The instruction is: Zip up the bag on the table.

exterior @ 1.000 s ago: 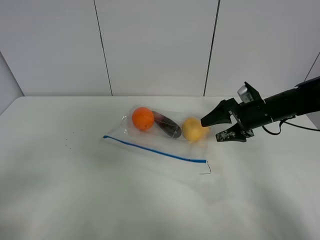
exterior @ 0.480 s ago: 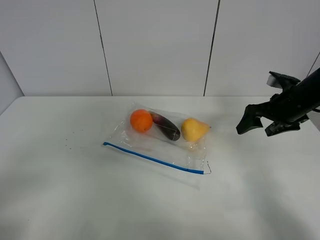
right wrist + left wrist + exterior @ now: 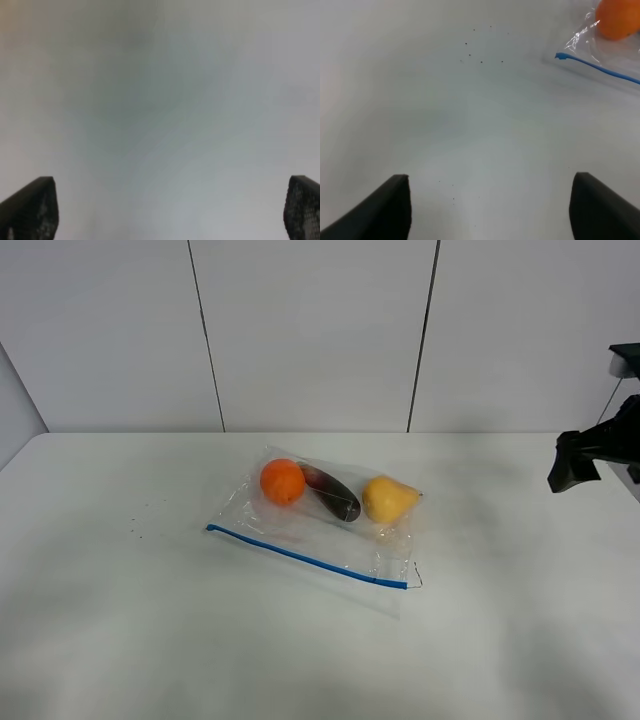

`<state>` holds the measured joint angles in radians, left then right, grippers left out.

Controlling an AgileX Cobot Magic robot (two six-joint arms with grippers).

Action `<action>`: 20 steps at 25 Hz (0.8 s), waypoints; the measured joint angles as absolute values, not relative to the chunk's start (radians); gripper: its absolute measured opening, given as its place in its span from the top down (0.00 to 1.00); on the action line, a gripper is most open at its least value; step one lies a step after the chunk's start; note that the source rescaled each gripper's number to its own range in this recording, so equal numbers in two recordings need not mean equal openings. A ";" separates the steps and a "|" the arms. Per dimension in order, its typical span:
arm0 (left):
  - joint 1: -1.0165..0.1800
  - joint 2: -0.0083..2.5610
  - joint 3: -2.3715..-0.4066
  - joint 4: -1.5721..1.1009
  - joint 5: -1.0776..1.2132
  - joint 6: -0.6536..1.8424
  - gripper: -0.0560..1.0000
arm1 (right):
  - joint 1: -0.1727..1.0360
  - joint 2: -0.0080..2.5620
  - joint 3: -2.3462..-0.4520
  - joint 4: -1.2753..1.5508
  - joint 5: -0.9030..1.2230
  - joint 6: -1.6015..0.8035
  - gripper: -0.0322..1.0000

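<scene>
From the high camera, the bag [image 3: 318, 523] lies flat near the middle of the surface [image 3: 150, 640], a broad, smooth, matte white top. The bag is clear, crinkled plastic that catches small glints along its creases. A thin blue zip strip [image 3: 305, 556] runs straight along the bag's near edge, slanting toward the right. Inside, along the bag's far edge, sit three things in a row: a round orange [image 3: 283, 481] at the left end, a dark, glossy, elongated eggplant [image 3: 333, 492] just beside it, and a yellow pear [image 3: 388, 498] with a tapered tip at the right end. The right gripper [image 3: 577, 462], black and angular, hangs well to the right of the bag at the frame's edge, apart from it and holding nothing; from this view the spread of its jaws cannot be judged. Pale wall panels [image 3: 310, 330] with dark seams stand behind the surface.

In the left wrist view, the left gripper [image 3: 490, 207] shows two black jaw tips set wide apart over bare white surface, with nothing between them. A corner of the bag, the end of the blue strip and part of the orange lie beyond them, near a scatter of tiny dark specks [image 3: 481, 47].

In the right wrist view, the right gripper's two dark, textured jaw tips stand wide apart at opposite edges, empty, over a blurred grey-white field.
</scene>
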<state>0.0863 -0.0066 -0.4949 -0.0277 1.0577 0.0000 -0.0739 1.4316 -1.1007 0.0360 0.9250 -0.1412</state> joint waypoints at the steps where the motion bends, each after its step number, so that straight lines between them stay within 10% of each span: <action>1: 0.086 -0.007 -0.495 -0.028 1.058 0.000 0.11 | -0.074 1.407 -1.099 0.025 0.930 -0.137 0.00; 20: 0.086 -0.007 -0.495 -0.028 1.058 0.000 0.11 | -0.072 0.799 -0.747 0.137 0.864 -0.342 0.00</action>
<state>0.0863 -0.0066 -0.4949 -0.0277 1.0577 0.0000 -0.0722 0.7989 -0.7468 0.1369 0.8645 -0.3415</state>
